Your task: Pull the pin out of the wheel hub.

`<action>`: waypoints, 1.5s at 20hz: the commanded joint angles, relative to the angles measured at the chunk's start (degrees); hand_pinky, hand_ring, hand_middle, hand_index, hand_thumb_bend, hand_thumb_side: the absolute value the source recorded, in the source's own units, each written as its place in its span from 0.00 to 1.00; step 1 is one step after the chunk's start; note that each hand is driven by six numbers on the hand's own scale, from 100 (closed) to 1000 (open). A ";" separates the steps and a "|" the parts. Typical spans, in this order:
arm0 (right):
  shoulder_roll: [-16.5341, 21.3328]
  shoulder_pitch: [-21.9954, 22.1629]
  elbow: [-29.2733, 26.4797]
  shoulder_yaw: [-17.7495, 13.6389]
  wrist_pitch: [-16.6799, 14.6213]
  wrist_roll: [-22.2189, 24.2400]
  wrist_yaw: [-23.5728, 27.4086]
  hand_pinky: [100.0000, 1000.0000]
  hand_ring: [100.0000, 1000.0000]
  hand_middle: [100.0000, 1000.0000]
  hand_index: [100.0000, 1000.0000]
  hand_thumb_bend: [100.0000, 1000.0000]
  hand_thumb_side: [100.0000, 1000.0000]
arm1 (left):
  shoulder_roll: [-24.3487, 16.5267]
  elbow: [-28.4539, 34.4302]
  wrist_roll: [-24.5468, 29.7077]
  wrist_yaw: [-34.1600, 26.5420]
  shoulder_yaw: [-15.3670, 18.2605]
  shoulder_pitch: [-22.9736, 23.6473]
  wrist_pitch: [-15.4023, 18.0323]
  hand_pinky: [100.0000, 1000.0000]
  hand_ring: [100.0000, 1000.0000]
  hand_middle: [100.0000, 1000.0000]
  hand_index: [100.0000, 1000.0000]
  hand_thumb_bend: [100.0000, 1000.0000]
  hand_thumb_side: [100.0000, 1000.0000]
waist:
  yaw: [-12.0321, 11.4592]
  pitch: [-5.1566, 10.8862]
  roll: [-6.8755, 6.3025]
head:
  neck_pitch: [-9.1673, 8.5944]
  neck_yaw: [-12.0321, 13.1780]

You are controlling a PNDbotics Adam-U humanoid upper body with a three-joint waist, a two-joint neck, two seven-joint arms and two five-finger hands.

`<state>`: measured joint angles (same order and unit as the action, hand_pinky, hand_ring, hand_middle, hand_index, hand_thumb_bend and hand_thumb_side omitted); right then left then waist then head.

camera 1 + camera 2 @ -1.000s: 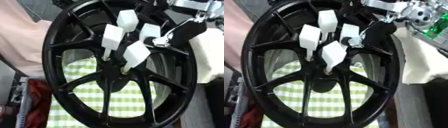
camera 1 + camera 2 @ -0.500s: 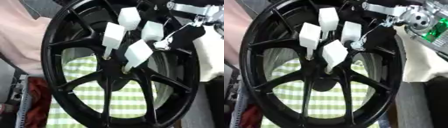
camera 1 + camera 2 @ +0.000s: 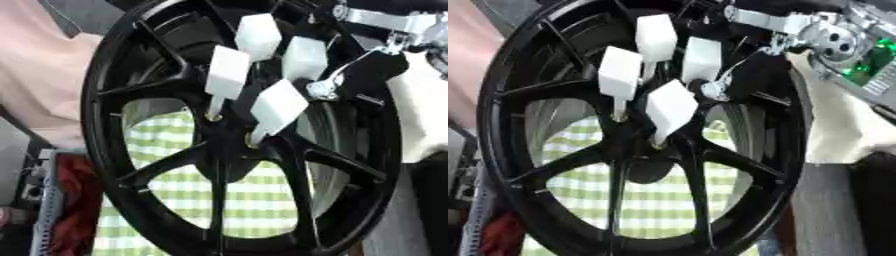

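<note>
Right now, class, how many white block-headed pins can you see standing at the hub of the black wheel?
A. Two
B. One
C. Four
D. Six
C: four white pins show around the hub of the black wheel, each with its own blocky white head.

Right hand (image 3: pixel 372 75) upper right — fingers unclear.

black wheel hub (image 3: pixel 219 165) lying flat, white-headed pins in its centre

you see four pins around the hub's middle: one (image 3: pixel 226 75) left, one (image 3: pixel 257 36) top, one (image 3: pixel 304 57) right, one (image 3: pixel 276 106) lowest, tilted.
</note>
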<state>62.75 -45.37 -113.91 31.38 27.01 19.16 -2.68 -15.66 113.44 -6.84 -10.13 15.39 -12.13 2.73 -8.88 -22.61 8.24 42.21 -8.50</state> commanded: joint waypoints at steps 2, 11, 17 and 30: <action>1.14 -0.99 -0.68 -0.89 -0.62 -0.86 1.36 0.84 0.82 0.66 0.76 0.29 0.25 | -0.67 1.16 0.35 0.21 -0.06 -0.50 -0.17 0.84 0.67 0.71 0.84 0.02 0.89 | 0.12 1.07 -0.29 | -0.53 -0.13; 1.01 -1.08 -0.68 -1.09 -1.40 -1.81 2.46 0.84 0.80 0.62 0.72 0.22 0.21 | -0.80 1.16 0.45 0.09 -0.07 -0.59 -0.20 0.85 0.67 0.71 0.84 0.01 0.89 | 0.20 1.31 -0.33 | -0.66 -0.07; 0.94 -1.14 -0.68 -1.04 -1.48 -1.79 2.61 0.83 0.74 0.47 0.60 0.10 0.06 | -0.75 1.16 0.53 0.01 -0.08 -0.60 -0.29 0.85 0.67 0.71 0.84 0.01 0.89 | 0.00 1.33 -0.21 | -0.87 -0.03; 0.90 -1.02 -0.68 -1.65 -2.77 -2.83 4.60 0.81 0.66 0.29 0.46 0.19 0.00 | -0.65 1.16 0.80 -0.07 -0.01 -0.52 -0.55 0.85 0.68 0.71 0.84 0.01 0.90 | -0.23 1.52 -0.04 | -0.76 -0.09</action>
<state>62.61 -45.83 -114.05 31.02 24.44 16.81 1.15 -15.66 113.44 -6.25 -10.13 15.39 -12.16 2.16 -9.13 -22.59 8.59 41.98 -8.49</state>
